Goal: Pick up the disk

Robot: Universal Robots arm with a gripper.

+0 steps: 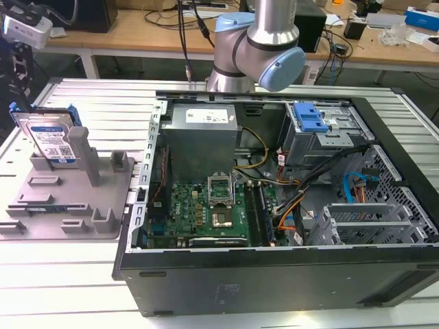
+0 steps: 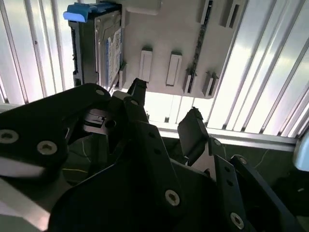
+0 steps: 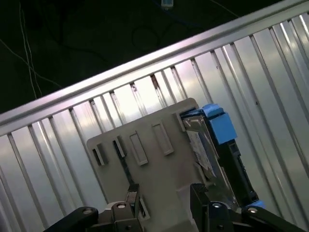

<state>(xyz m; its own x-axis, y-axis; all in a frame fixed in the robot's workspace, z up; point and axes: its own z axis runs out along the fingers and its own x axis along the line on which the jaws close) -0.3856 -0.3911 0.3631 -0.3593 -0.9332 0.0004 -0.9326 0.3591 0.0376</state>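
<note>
- Approaching, by my read: the pick-up is not yet made and the disk (image 1: 49, 140) is untouched.
- Exterior view: the disk stands on edge in the grey holder (image 1: 68, 212) on the bench (image 1: 89, 103), at the exterior view's left. Its label faces the camera, it is propped against an upright post (image 1: 88, 154), and blue rails run along its sides.
- The open computer case (image 1: 274, 281) sits just beside the holder, toward the exterior view's right.
- The arm's base stands behind the case, but its hand is close behind the disk.
- Second wrist view: the hand (image 2: 166, 108) is spread, with nothing between the fingers (image 2: 193, 130). The shot is backlit and dark, so treat that as probable. The disk sits off to one side of the finger line, not inside the gap.
- First wrist view: both fingertips show with a clear gap between them. The hand points down at the holder's base rather than at the disk, which is just to the side of one fingertip.
- Next move calls for, in my judgement: a sideways offset to centre the gap on the disk, with the fingers square across its flat faces. They need clearance from the post and rails before closing.
</note>
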